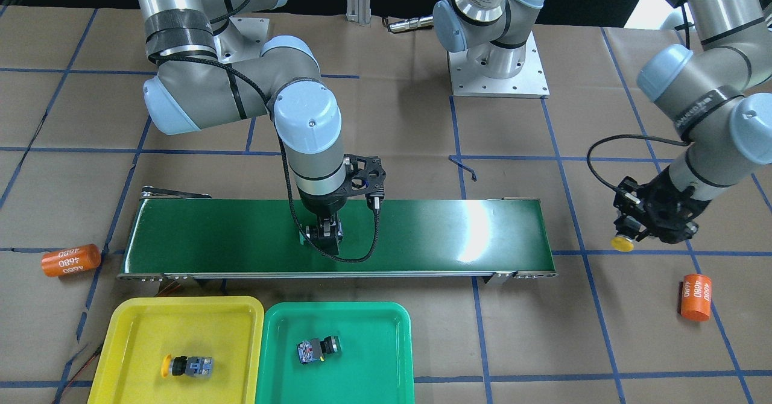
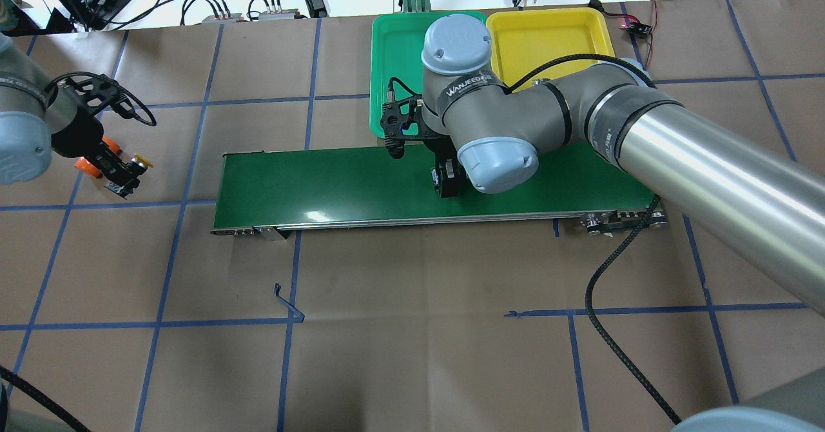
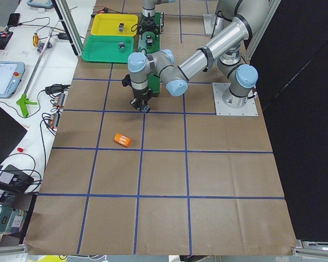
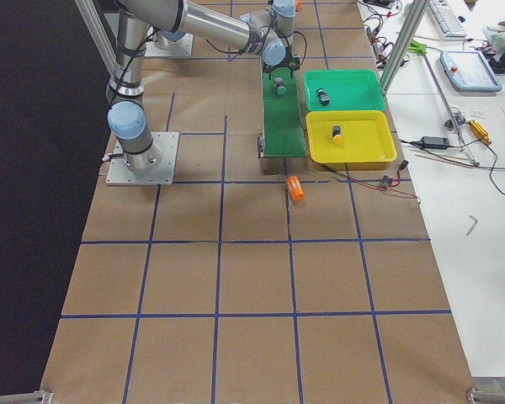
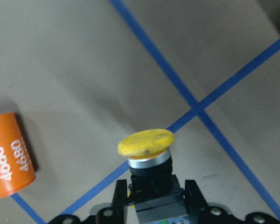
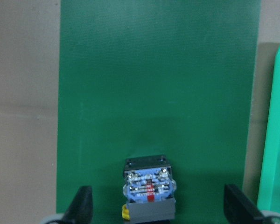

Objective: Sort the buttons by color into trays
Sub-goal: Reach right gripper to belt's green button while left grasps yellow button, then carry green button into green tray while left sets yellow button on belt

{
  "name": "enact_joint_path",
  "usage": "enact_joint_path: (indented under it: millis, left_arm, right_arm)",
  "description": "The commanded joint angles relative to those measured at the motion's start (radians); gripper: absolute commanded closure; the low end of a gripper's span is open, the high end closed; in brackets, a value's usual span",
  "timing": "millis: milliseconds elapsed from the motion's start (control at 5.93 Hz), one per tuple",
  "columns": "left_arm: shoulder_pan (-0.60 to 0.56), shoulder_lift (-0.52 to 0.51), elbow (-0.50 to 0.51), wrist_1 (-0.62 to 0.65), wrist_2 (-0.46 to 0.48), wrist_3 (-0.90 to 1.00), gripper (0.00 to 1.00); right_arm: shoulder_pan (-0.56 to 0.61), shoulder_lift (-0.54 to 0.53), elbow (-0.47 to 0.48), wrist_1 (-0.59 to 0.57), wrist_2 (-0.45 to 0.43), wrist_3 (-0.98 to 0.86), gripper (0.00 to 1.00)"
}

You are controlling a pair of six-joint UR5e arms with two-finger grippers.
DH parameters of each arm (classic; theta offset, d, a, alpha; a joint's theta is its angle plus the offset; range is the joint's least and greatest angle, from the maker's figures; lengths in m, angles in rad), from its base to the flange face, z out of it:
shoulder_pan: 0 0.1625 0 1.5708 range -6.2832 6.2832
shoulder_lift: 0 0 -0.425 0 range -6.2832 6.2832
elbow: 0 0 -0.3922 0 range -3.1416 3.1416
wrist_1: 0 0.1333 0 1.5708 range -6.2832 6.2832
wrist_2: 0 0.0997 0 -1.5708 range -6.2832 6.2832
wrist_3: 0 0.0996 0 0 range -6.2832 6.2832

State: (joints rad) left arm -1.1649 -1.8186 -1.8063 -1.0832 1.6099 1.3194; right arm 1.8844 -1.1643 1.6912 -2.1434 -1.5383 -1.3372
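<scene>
We saw the left pincer [image 5: 156,198] closed on the held button [image 5: 146,143], its two fingers [image 5: 120,200] pressed against the black-grey blocky body. The round yellow mushroom cap pointed away from the wrist, with a bright metal ring and a black collar beneath it. It hung over the paper-covered tabletop [image 1: 392,120], close to a crossing of blue tape lines and near an orange cylinder [image 5: 9,154] marked "4680". The right pincer [image 1: 324,239] stood spread wide above the dark green conveyor belt [image 1: 452,235]. Its fingers [image 6: 84,205] were on either side of the belt button [image 6: 148,186] and touched nothing. That button rested on the belt with its blue-grey terminal end, marked with a small red spot, turned up to the wrist camera. We could not tell its cap colour. The yellow tray [image 1: 151,337] and the green tray [image 1: 374,362] lay side by side, just beside the belt. In the yellow tray a third button [image 1: 188,366] lay on its side and showed a yellow cap. A fourth button [image 1: 318,350] lay on its side in the green tray, and we could not make out its cap colour.
</scene>
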Motion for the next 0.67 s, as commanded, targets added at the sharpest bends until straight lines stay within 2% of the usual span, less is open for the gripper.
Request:
enact_joint_path:
  millis: [0, 169, 337, 506]
  left_arm:
    - [-0.193, 0.024, -0.001, -0.018, -0.004, 0.160, 0.98]
    - [-0.262, 0.000, -0.002, -0.015, -0.005, 0.246, 0.98]
    - [-0.319, -0.001, -0.020, -0.001, -0.005, 0.282, 0.97]
    - [-0.350, -0.005, -0.037, 0.023, 0.001, 0.311, 0.97]
  right_arm:
    - [-0.098, -0.014, 0.076, -0.004, -0.026, -0.065, 0.01]
    - [-0.123, -0.026, 0.085, -0.004, -0.028, -0.100, 0.15]
    - [-0.131, -0.028, 0.087, -0.006, -0.035, -0.144, 0.37]
    - [-0.137, -0.028, 0.085, -0.006, -0.113, -0.193, 0.70]
